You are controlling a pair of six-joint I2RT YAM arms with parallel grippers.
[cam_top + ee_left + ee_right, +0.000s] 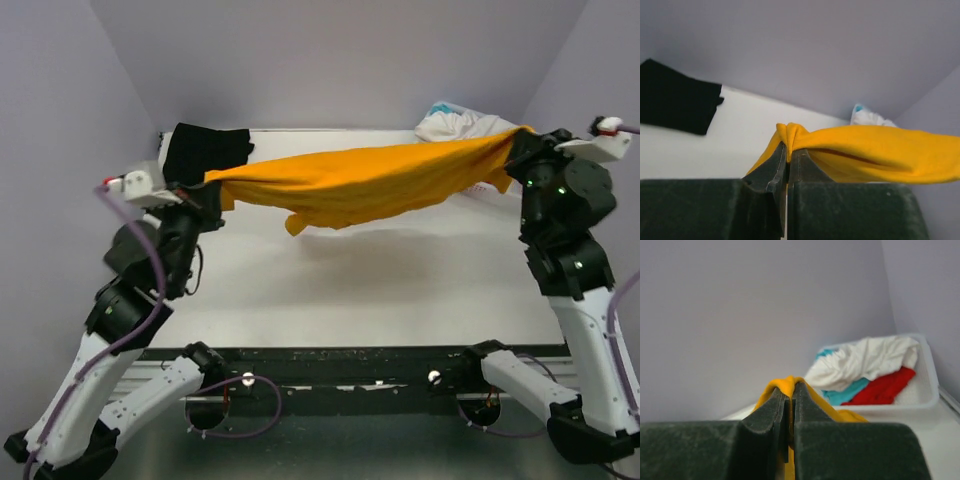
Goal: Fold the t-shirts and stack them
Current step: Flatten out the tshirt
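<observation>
Orange, and hung sagging over the table (400, 290): with the mustard-orange t-shirt (370, 180) clenched at either end in left gripper (788, 149) and right gripper (791, 389), draw apart evenly, then lower flat.

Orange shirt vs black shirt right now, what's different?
The orange shirt hangs stretched in the air; the black shirt lies on the table. The orange shirt is pinched at both ends by the left pincer and right pincer; the black shirt is untouched. Both are plain, single-coloured.
</observation>
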